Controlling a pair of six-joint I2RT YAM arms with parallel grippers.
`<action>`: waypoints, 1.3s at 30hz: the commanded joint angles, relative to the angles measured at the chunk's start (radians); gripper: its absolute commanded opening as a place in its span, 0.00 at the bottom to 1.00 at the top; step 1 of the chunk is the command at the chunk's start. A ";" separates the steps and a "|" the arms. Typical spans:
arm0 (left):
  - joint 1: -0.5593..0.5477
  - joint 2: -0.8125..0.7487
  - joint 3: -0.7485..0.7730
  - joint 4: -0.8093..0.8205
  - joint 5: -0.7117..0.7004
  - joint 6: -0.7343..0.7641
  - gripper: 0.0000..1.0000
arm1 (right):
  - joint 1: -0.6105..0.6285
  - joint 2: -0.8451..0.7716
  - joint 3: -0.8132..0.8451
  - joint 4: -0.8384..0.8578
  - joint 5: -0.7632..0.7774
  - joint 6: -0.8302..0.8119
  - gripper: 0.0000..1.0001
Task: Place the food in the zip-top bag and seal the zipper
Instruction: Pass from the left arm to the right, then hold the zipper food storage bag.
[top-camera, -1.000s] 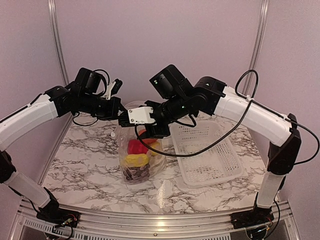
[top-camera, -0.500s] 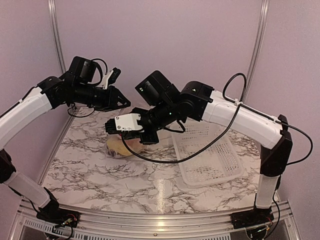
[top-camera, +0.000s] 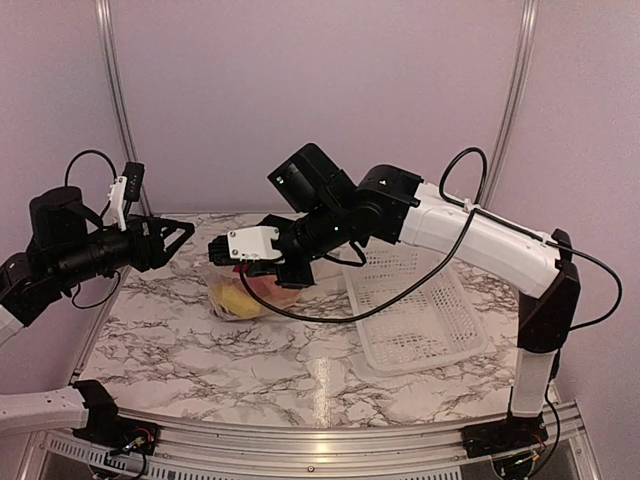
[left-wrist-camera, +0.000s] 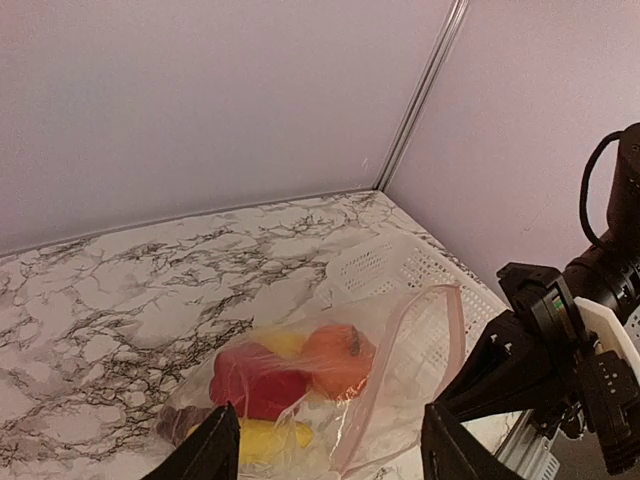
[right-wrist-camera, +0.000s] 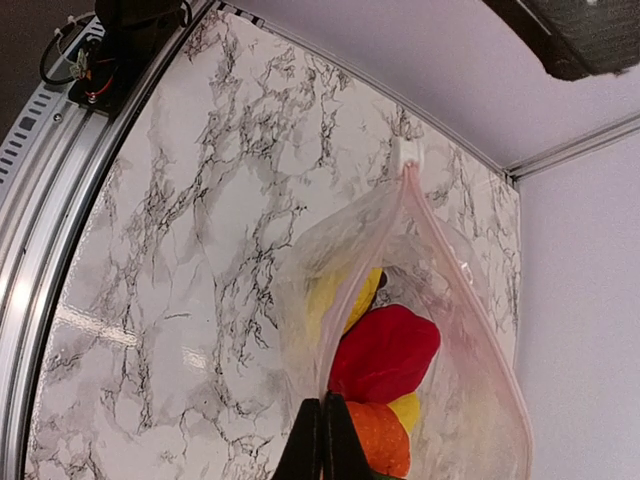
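Note:
The zip-top bag (top-camera: 240, 297) lies on the marble table, its mouth gaping. Inside is the food: a red pepper (left-wrist-camera: 252, 380), an orange fruit (left-wrist-camera: 338, 360), a yellow piece (left-wrist-camera: 268, 437) and dark grapes (left-wrist-camera: 176, 424). My right gripper (top-camera: 216, 249) is shut on the pink zipper (right-wrist-camera: 362, 262) at the bag's mouth edge; in the right wrist view the gripper (right-wrist-camera: 322, 438) pinches that strip just above the orange fruit (right-wrist-camera: 378, 442) and red pepper (right-wrist-camera: 386, 350). My left gripper (top-camera: 176, 240) hangs open to the left, clear of the bag (left-wrist-camera: 400, 375), holding nothing.
A white lattice basket (top-camera: 420, 310) sits right of the bag, under the right arm; its corner shows in the left wrist view as the basket (left-wrist-camera: 395, 268). Purple walls and aluminium posts close the back and sides. The table's metal rail (right-wrist-camera: 60, 200) runs along the near edge.
The left gripper let go of the bag, opened and drew back to the left. The right gripper shut on the bag's edge. The bag dropped from hanging upright to lying on the table.

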 joint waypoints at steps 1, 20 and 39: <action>0.001 -0.144 -0.179 0.197 -0.027 0.031 0.64 | -0.014 -0.020 0.017 0.043 0.002 0.021 0.00; 0.001 -0.186 -0.528 0.590 0.173 0.210 0.55 | -0.102 -0.071 -0.020 0.064 -0.061 0.051 0.00; 0.001 0.037 -0.490 0.761 0.194 0.385 0.34 | -0.117 -0.059 -0.019 0.075 -0.064 0.053 0.00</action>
